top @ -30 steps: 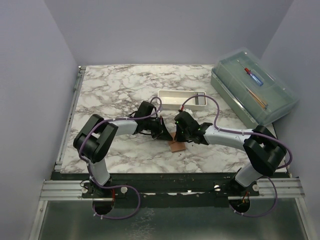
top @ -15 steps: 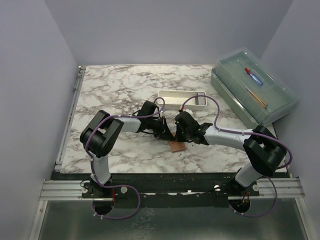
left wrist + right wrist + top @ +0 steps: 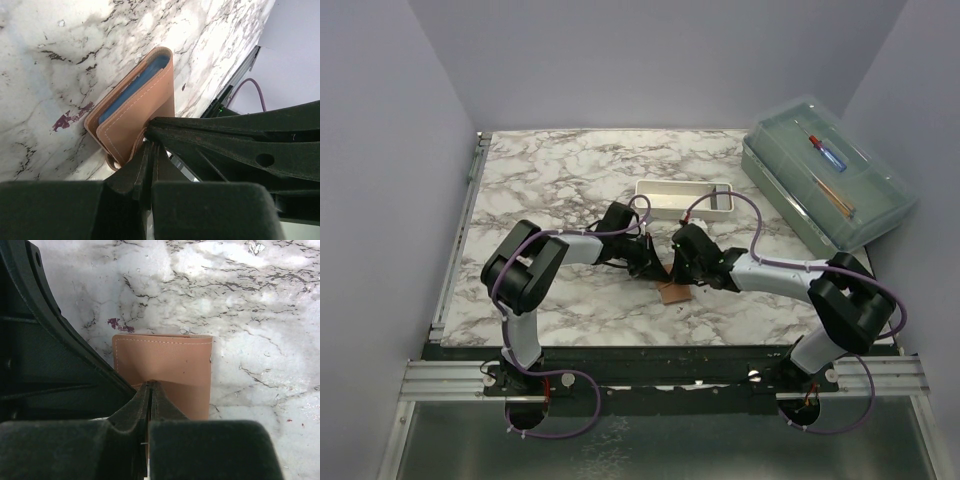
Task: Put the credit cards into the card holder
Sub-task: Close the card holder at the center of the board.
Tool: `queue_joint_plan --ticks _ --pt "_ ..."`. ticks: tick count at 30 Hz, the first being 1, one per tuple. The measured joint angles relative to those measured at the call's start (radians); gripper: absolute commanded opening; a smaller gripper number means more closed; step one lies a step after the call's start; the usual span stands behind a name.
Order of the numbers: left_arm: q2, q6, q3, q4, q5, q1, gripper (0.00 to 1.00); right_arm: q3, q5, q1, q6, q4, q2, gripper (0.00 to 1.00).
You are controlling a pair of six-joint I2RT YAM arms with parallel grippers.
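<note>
Tan-brown leather first: the small leather-look card holder (image 3: 673, 292) (image 3: 165, 357) lies on the marble-patterned table (image 3: 550, 180), in the near middle and close to the near edge. It is right between my two wrists.

My left gripper (image 3: 648, 262) (image 3: 148, 140) comes in from the left, fingers clenched tight together. The tips sit at the card holder's left edge. I cannot tell whether any leather is pinched between them.

My right gripper (image 3: 677, 276) (image 3: 150, 386) comes in from the right, also squeezed fully together. Its tips touch the top flap, and whether they nip an edge I cannot tell.

From my left wrist, the card holder is folded with its flaps slightly apart. A blue strip (image 3: 131, 87) shows in the gap. Lining or card, I cannot tell.

A small purple mark (image 3: 114, 322) stains the marble just beyond the far-left corner of the leather.

It is tight here, because my two sets of fingers almost cross over the card holder. A white rectangular tray (image 3: 665, 184) sits just beyond us, toward the far side.

Open marble runs left and far-left, well apart from everything. At the far right a large clear lidded box (image 3: 825, 175) rests tilted by the right wall, with a red-and-blue object and thin sticks showing through the lid.

Pale lilac walls (image 3: 660, 60) close in the left, far and right sides. A metal rail (image 3: 660, 375) runs along the near edge, past my bases.
</note>
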Motion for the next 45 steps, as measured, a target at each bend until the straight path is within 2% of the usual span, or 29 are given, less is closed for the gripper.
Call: queue_joint_plan --ticks 18,24,35,38,42,45 --pt "-0.065 0.035 -0.026 -0.053 -0.243 -0.102 0.00 -0.085 -0.011 -0.019 0.074 0.067 -0.056 0.01" --pt "-0.082 0.035 -0.042 -0.041 -0.295 -0.122 0.00 -0.092 -0.045 -0.045 0.135 0.068 -0.060 0.06" --pt "-0.084 0.037 -0.049 -0.013 -0.330 -0.146 0.00 -0.158 -0.227 -0.158 0.231 0.110 -0.094 0.21" --pt "-0.089 0.037 -0.055 -0.006 -0.337 -0.148 0.00 -0.166 -0.249 -0.169 0.238 0.121 -0.096 0.10" --pt "-0.093 0.042 -0.061 0.001 -0.345 -0.152 0.00 -0.171 -0.261 -0.172 0.244 0.127 -0.096 0.02" --pt "-0.094 0.043 -0.061 0.000 -0.349 -0.154 0.00 -0.182 -0.264 -0.173 0.243 0.145 -0.097 0.00"
